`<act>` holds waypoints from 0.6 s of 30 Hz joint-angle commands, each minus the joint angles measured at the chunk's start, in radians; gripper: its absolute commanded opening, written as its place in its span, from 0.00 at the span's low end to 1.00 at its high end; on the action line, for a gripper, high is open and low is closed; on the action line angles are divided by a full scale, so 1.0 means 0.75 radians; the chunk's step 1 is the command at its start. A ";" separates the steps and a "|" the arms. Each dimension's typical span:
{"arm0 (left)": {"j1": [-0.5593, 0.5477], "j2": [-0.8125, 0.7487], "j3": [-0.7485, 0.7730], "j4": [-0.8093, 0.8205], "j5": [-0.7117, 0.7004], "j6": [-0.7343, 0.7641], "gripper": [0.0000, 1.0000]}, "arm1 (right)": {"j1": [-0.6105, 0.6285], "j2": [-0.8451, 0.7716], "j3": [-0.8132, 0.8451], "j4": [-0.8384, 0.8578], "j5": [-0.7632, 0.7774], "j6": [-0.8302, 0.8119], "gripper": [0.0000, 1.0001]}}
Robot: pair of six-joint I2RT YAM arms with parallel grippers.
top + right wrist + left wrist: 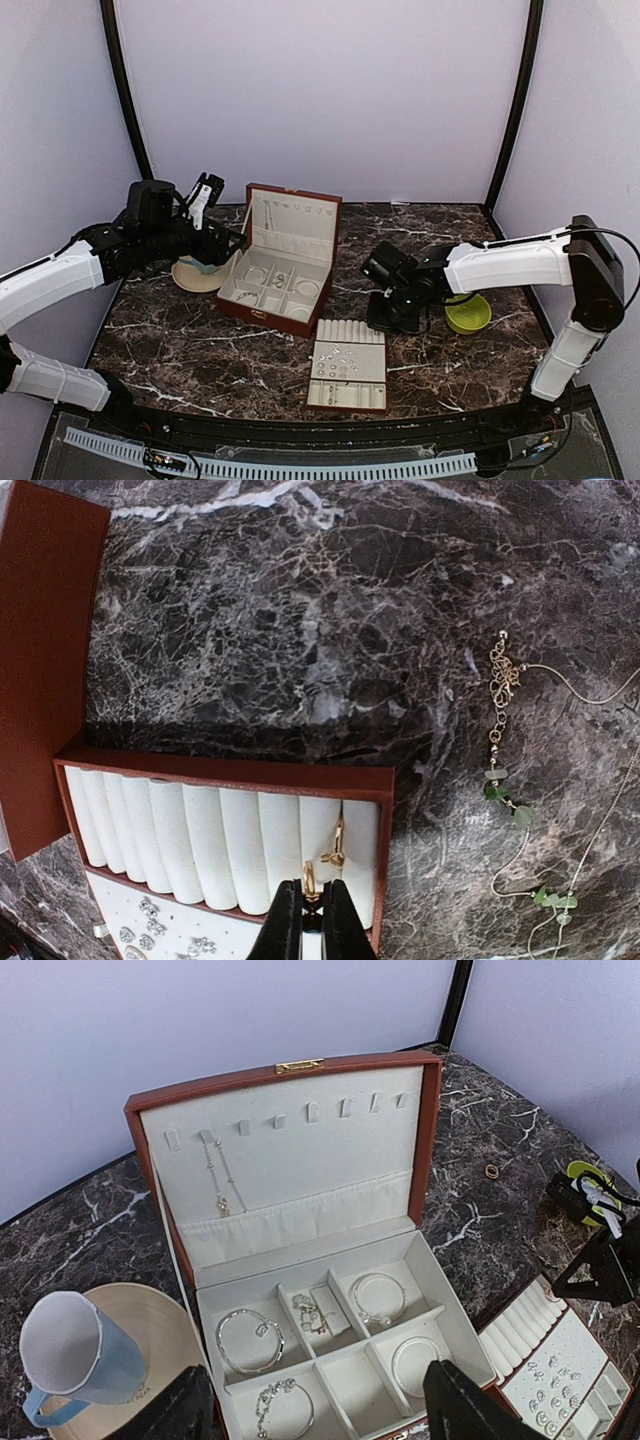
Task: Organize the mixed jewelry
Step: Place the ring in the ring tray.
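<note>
Right pincer (311,912): closed, pinching a small gold ring (311,882) at its tips, over the cream ring tray (200,840).
Gold hoop (338,840): just beyond the tips, lodged between two rolls of that tray.
Green-beaded chain (505,800): on the counter (300,630), well right of the right pincer.
Left pincer (320,1405): wide, holding nothing, up in the air to the left of the open box (300,1170); a silvery bracelet (262,1330) lies in a compartment just ahead of it.

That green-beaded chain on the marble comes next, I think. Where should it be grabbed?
Likely at the bunched gold clasp end, from straight above: the chain lies flat on the table, and the strands elsewhere look too thin to pinch.
</note>
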 commanded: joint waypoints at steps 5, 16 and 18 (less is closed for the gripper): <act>0.006 -0.012 -0.014 -0.018 -0.013 0.015 0.76 | 0.021 0.062 0.064 -0.037 0.032 -0.005 0.00; 0.007 -0.014 -0.014 -0.019 -0.018 0.015 0.76 | 0.034 0.117 0.121 -0.108 0.076 -0.020 0.00; 0.006 -0.014 -0.014 -0.019 -0.019 0.015 0.76 | 0.042 0.129 0.143 -0.134 0.090 -0.026 0.00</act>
